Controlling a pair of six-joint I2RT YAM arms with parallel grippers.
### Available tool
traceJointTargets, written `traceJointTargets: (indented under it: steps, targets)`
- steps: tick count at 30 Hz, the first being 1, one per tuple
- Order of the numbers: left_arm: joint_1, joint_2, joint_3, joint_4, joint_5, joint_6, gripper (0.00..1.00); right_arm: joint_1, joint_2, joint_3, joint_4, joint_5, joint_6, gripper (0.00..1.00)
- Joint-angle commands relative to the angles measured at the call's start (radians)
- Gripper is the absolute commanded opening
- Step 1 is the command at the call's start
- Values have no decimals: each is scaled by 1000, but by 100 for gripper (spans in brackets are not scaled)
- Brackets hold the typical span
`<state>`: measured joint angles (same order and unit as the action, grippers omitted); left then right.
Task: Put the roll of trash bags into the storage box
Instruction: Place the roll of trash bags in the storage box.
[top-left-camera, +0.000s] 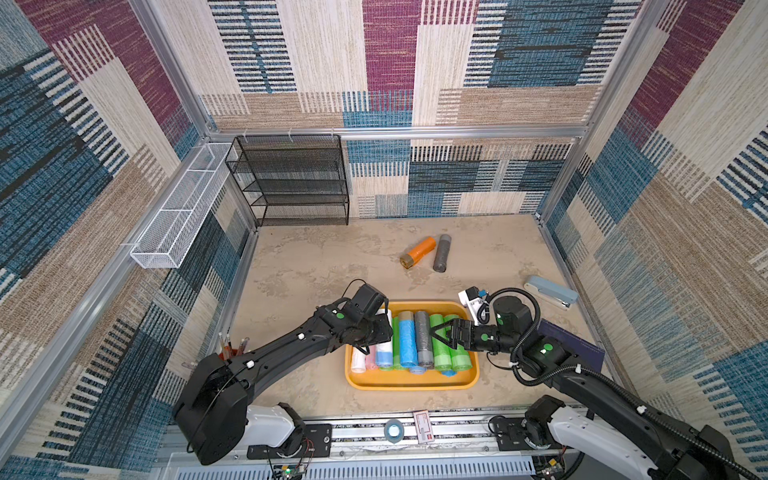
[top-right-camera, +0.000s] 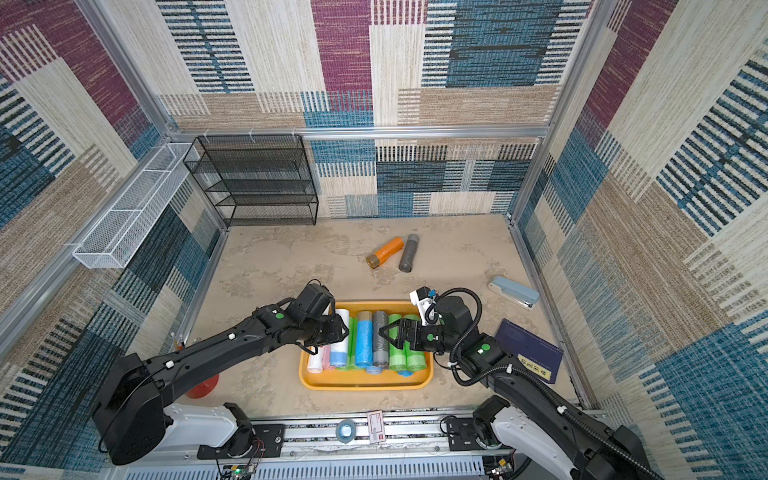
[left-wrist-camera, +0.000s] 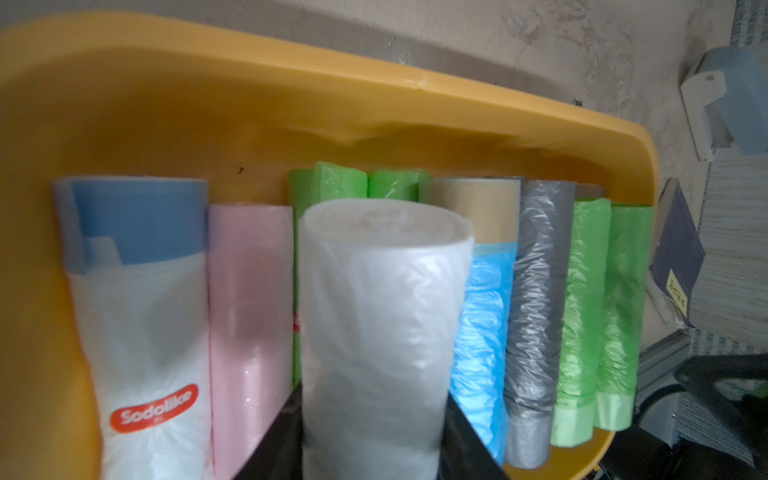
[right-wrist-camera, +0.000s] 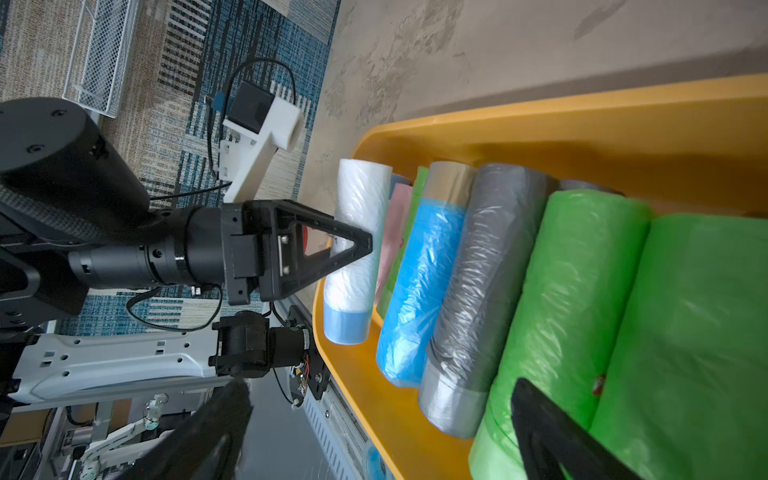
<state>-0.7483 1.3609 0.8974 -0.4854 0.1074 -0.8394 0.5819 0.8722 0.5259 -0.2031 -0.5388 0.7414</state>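
Roll of trash bags (left-wrist-camera: 382, 299), a white translucent plastic cylinder with a pale blue band at one end, is pinched across its middle by the left gripper (left-wrist-camera: 372, 405). It sits low over the left part of the storage box (top-left-camera: 411, 384), a shallow yellow-orange plastic tray with rounded corners. Whether it already rests on the rolls beneath I cannot tell. It looks ready for release. I would lower it parallel to its neighbours, into the trough beside the pink film roll (left-wrist-camera: 249, 311). Then open slowly, because smooth, crinkly film on rounded shapes is likely to slide or roll. The glossy raised rim should stop it. The right gripper (top-left-camera: 439, 337) hovers empty, fingers spread wide, above the green rolls (top-left-camera: 451, 353) at the tray's other end.
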Motion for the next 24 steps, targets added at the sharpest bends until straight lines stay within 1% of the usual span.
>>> traceJointTargets:
  steps: [1,14,24]
  targets:
    - [-8,17,7,40,9,-22,44,18,8,-5,60,16,32,99]
    - [-25,69,27,52,22,-17,44,65,39,14,51,48,35,99]
    - [-34,79,37,50,13,-17,44,90,44,8,67,55,44,99]
